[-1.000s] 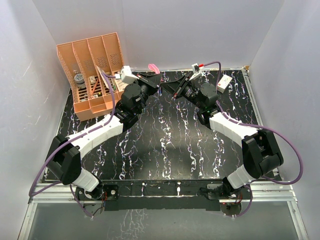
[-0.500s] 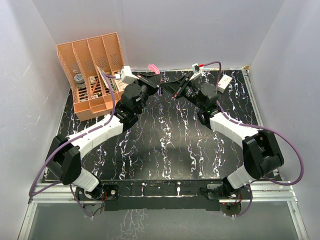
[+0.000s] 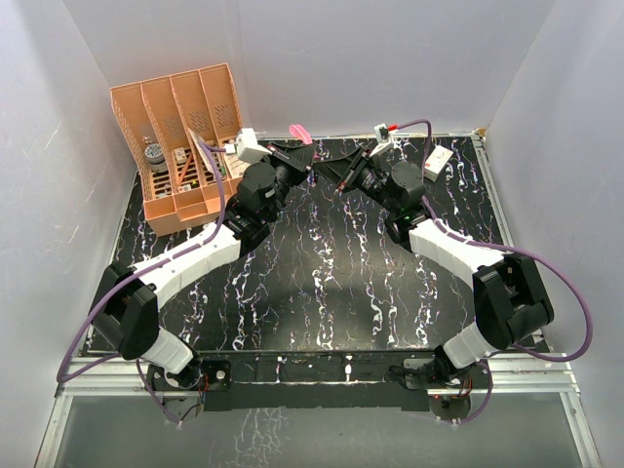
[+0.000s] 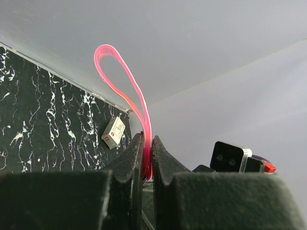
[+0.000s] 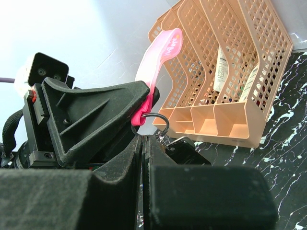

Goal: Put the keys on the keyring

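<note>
The keyring is a pink strap loop [image 4: 125,85] with a dark metal ring [image 5: 154,115] at its lower end. My left gripper [image 4: 146,143] is shut on the strap, holding it upright near the back wall [image 3: 300,134]. My right gripper [image 5: 143,138] is shut, and the ring's bottom arc runs into the seam at its tips. A dark key [image 5: 184,149] on a small ring hangs right beside the big ring, behind my right finger. I cannot tell whether it is threaded on. In the top view the two grippers meet tip to tip, left [image 3: 297,156] and right [image 3: 331,180].
An orange mesh file organizer [image 3: 180,146] stands at the back left, holding small items. A small white box [image 3: 438,159] lies at the back right of the black marbled table [image 3: 322,283]. White walls close in on three sides.
</note>
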You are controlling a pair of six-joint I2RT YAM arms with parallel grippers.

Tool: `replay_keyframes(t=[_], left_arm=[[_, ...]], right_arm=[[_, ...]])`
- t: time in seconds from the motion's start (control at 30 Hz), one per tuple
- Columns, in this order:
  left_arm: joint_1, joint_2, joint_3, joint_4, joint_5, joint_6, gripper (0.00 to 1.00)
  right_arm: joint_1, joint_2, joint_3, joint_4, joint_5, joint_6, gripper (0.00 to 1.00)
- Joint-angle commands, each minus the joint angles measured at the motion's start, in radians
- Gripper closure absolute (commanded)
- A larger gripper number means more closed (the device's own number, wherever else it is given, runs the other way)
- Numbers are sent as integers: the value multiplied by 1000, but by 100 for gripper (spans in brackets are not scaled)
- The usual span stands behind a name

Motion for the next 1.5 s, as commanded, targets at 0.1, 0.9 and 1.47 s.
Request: replay_keyframes(t=[0.1,0.9,1.47], left_arm=[[-5,3,51,26,-4,11,100],[-6,-3,46,29,8,-8,100],[-6,-25,19,33,-5,-11,100]], right_arm=[[-6,-52,15,43,7,3,100],[-6,-43,10,41,16,3,100],[-6,-54,7,35,21,-3,100]])
